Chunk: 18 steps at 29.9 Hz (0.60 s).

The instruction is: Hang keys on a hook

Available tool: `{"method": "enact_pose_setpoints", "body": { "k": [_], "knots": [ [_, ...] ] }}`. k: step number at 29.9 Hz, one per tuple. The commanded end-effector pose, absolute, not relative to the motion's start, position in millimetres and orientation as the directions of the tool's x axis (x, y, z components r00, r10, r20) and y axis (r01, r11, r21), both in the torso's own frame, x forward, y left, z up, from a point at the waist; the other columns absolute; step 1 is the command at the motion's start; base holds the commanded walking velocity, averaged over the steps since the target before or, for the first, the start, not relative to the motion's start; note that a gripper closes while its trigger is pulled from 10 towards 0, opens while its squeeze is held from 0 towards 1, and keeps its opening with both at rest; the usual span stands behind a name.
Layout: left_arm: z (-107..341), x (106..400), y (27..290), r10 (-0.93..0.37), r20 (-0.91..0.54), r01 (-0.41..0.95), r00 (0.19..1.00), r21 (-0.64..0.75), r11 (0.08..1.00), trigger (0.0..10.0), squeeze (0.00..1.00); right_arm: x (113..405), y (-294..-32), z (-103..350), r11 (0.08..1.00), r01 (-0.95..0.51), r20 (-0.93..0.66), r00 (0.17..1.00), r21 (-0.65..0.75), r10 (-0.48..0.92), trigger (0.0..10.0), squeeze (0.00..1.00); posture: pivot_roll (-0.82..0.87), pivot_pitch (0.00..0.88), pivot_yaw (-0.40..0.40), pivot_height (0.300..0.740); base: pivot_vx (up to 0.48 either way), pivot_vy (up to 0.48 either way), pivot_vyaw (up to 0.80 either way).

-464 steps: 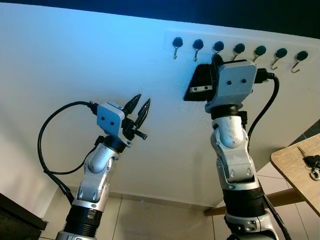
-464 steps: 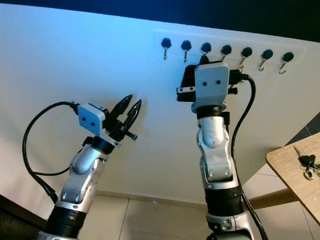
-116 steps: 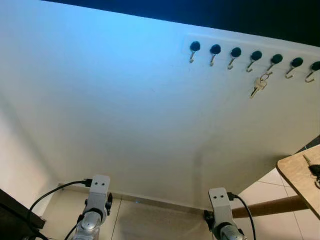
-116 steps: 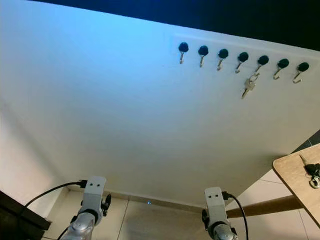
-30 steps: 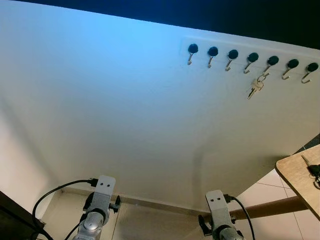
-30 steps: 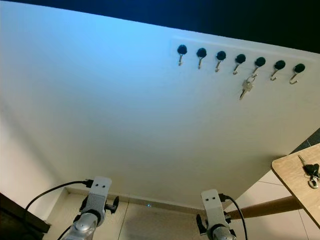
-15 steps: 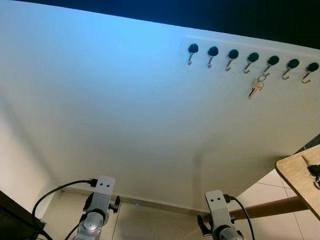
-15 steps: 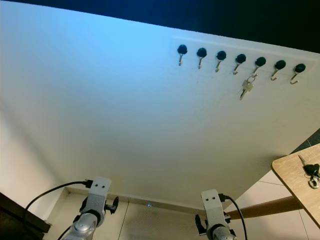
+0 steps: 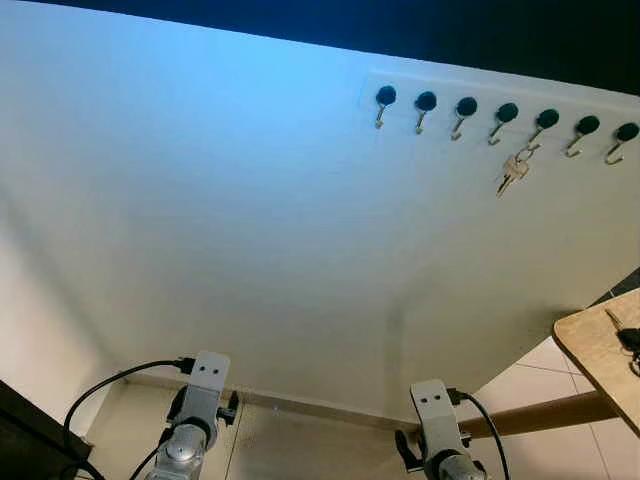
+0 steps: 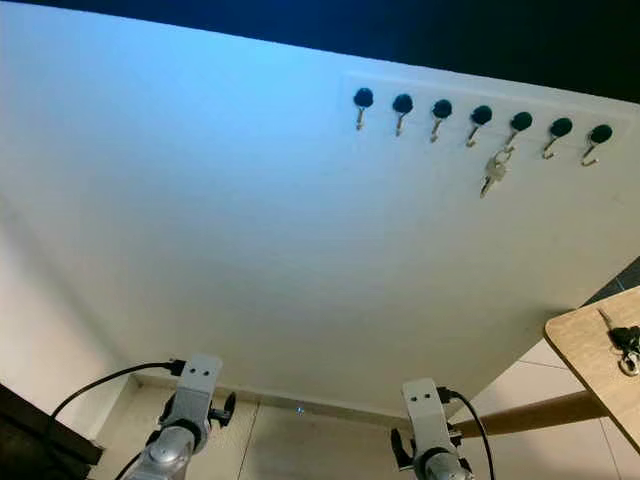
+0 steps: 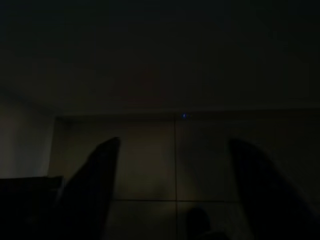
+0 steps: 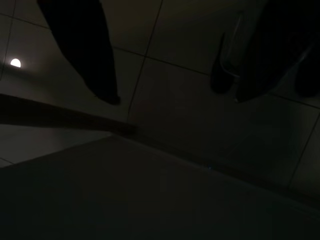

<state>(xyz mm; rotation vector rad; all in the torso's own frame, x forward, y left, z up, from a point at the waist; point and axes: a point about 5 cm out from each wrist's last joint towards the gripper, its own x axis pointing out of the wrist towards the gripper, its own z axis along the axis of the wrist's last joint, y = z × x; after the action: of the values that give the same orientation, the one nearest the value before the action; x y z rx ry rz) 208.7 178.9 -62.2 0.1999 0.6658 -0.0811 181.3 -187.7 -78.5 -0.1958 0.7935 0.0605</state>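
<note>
Keys: you have a small bunch of keys (image 9: 512, 173) already hanging on the wall, in the upper right of the head view, dangling at a slant from its ring.
Hook: the bunch hangs from the fifth hook (image 9: 541, 125) in a row of seven black-knobbed hooks (image 9: 505, 117) on a white rail; the other six look bare.
Left hand: your left hand (image 11: 172, 192) is low, just above the bottom edge of the head view, where you see the left arm (image 9: 196, 412); its wrist view, very dark, shows two black fingers spread apart with nothing between them, aimed at the floor tiles.
Right hand: your right hand (image 12: 175, 75) hangs the same way below the right arm (image 9: 435, 432); its fingers stand apart and empty over the dim floor.
Relation that matters: the hung keys lie far above and to the right of both hands; the right arm is the nearer one.
Other keys: a second bunch (image 10: 622, 343) lies on the wooden surface (image 10: 590, 355) at the right edge, nearer your right arm.
Progress: judged from this, the hanging looks done and nothing is left to grip.
</note>
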Motion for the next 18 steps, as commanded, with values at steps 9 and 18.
{"method": "enact_pose_setpoints", "body": {
  "k": [9,18],
  "knots": [
    [-64.2,204.3,186.2,0.029,-0.630,0.127,0.776,0.201,0.971,10.0,0.00,176.3,-189.9,-81.6,0.981,-0.121,-0.736,0.676,-0.155,-0.033,10.0,0.00,0.08,0.036,-0.091,0.740,0.000,0.000,0.00],
    [-60.3,210.3,188.4,0.059,-0.609,0.014,0.791,0.114,0.993,10.0,0.00,172.9,-193.7,-83.3,0.989,-0.030,-0.744,0.662,-0.142,-0.087,10.0,0.00,0.08,0.034,-0.085,0.740,0.000,0.000,0.00]
  ]
}}
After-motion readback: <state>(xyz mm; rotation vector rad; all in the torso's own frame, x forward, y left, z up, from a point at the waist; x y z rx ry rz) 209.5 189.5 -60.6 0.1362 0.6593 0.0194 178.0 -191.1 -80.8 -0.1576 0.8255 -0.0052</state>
